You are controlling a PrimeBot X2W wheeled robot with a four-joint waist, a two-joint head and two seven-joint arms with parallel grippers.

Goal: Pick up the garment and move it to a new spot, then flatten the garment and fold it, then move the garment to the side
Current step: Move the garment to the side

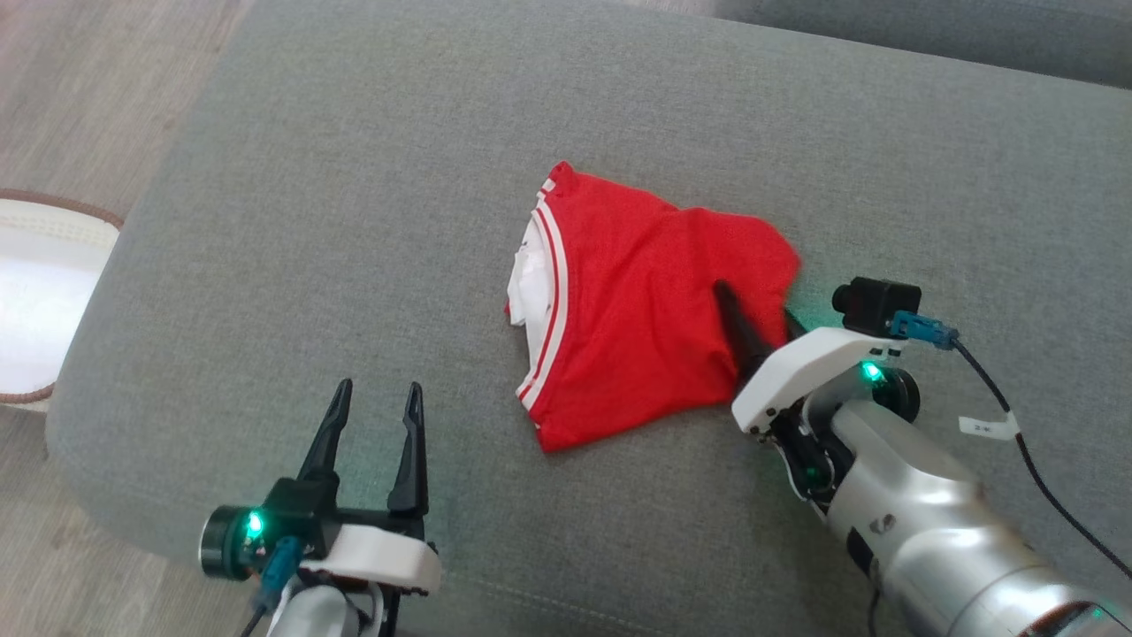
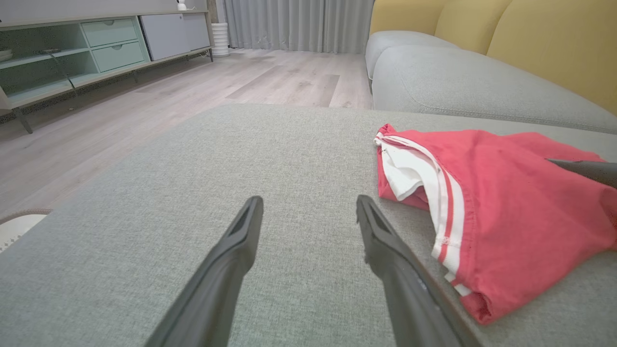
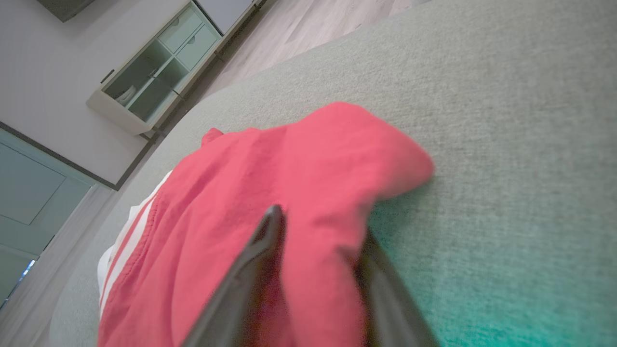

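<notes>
Right fingers stand spread wide, straddling the nearest edge of the red garment. One lies on top of the cloth and the other is half hidden under its hem, so a soft ridge sits loose between them, with nothing clamped that I can see. I'd judge that pose suits pinching one edge to lift or drag it. The cloth is a thin matte knit, roughly doubled over and rumpled, with a white-striped border and white lining at the end farthest from those fingers. Left fingers hang fully parted and empty, the garment ahead and to their right. Under everything is a coarse-woven grey sofa seat, rounded at its corners.
</notes>
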